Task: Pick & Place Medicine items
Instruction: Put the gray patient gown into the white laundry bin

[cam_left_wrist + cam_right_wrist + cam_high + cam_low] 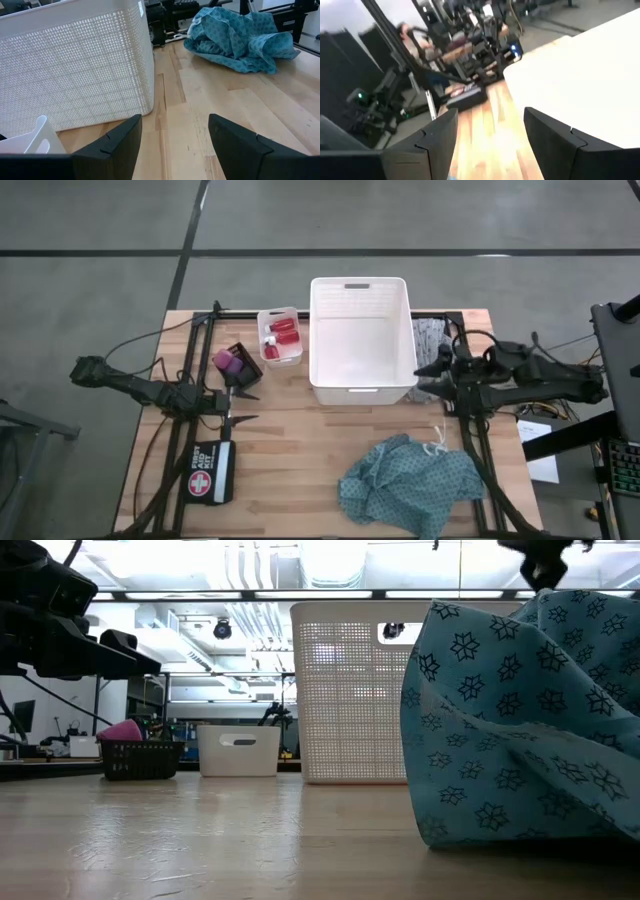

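Note:
Red bottles with white caps (283, 333) lie in a small white bin (266, 320) left of the big white basket (361, 389). A pink and purple piece (228, 361) sits in a small black basket (140, 759). The teal patterned cloth (409, 484) lies crumpled on the near right of the table, and the grey patterned cloth (429, 336) lies by the basket's right wall. My left gripper (250, 405) is open above the table, near the black basket. My right gripper (424, 377) is open at the white basket's right near corner. No black ring shows.
A black first aid pouch (210, 472) lies on the near left of the table. The big white basket (75, 65) stands close before my left gripper (175, 145). Bare wood (300, 450) lies between the pouch and the teal cloth (235, 35). Black frame rails run along both sides.

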